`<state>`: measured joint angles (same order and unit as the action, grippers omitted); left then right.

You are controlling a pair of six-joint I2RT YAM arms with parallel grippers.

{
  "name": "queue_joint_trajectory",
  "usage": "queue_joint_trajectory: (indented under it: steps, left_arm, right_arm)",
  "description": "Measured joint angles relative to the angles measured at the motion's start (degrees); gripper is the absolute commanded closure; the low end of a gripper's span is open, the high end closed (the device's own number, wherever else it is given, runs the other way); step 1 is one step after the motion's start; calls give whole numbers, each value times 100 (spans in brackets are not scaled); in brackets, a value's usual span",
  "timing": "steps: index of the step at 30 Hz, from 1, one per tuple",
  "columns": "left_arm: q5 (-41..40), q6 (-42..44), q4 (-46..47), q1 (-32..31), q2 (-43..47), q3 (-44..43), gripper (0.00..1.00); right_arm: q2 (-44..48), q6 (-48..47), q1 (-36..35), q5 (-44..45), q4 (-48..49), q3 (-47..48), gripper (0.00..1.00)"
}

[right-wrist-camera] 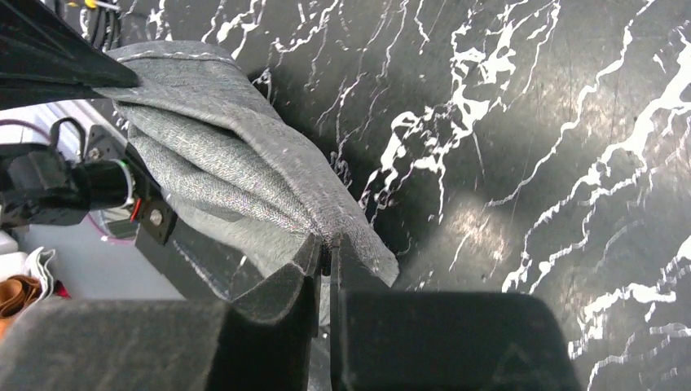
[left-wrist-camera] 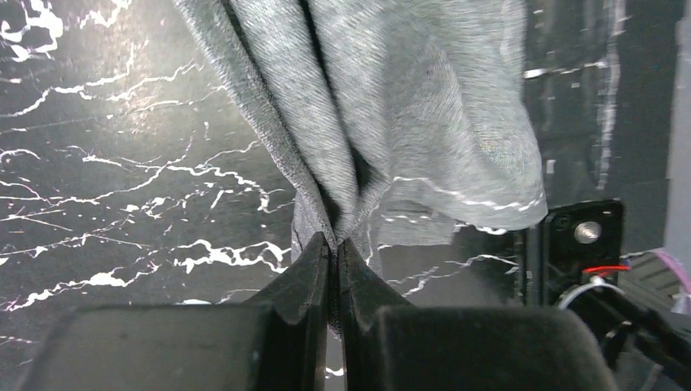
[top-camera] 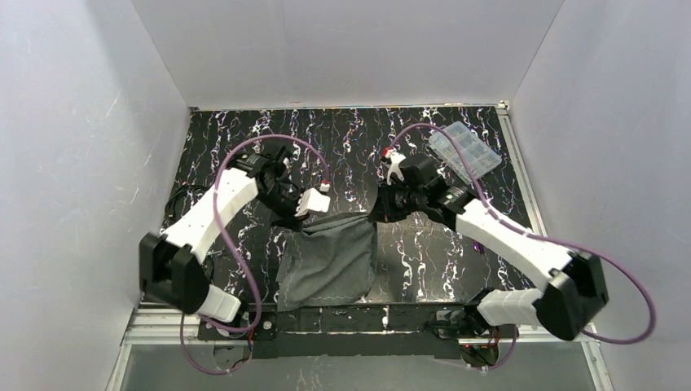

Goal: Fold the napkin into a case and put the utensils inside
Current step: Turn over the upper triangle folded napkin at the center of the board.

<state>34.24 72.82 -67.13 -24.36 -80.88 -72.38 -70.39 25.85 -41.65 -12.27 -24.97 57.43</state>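
Note:
The dark grey napkin [top-camera: 327, 261] hangs between my two grippers above the table, its lower edge trailing toward the near edge. My left gripper [top-camera: 303, 218] is shut on the napkin's upper left corner; in the left wrist view the cloth [left-wrist-camera: 383, 114] bunches down into the closed gripper [left-wrist-camera: 332, 244]. My right gripper [top-camera: 376, 213] is shut on the upper right corner; in the right wrist view the napkin [right-wrist-camera: 236, 171] drapes away from the closed gripper [right-wrist-camera: 324, 248]. A purple utensil [top-camera: 477, 246] peeks out beside the right arm; the rest of the utensils are hidden.
A clear plastic compartment box [top-camera: 464, 151] sits at the far right of the black marbled table [top-camera: 342, 138]. White walls enclose three sides. Cables loop over both arms. The metal frame rail [top-camera: 358, 322] runs along the near edge.

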Motion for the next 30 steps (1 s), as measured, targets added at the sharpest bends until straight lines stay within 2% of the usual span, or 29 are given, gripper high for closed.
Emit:
queue_joint_trajectory:
  steps: [7, 11, 15, 23, 27, 30]
  left_arm:
    - [-581, 9, 756, 155, -1965, -815, 100]
    - [-857, 9, 979, 269, -3071, -1692, 100]
    - [-957, -24, 1126, 352, -3786, -2350, 100]
    - [-1113, -214, 1207, 402, -4109, -2643, 100]
    - [-1119, -313, 1088, 428, -4046, -2680, 100]
    - [-1054, -415, 656, 435, -3786, -2813, 100]
  right_arm:
    - [-1620, -400, 457, -564, 693, 0, 99]
    - [-2041, -562, 787, -881, 938, 0, 99]
    - [-2385, -671, 1091, -1104, 1226, 74, 99]
    - [-3230, -625, 1305, -1377, 1633, 396, 99]
    - [-3110, -542, 1300, -1412, 1661, 404, 99]
    - [-2623, -501, 1193, -1351, 1497, 459, 99]
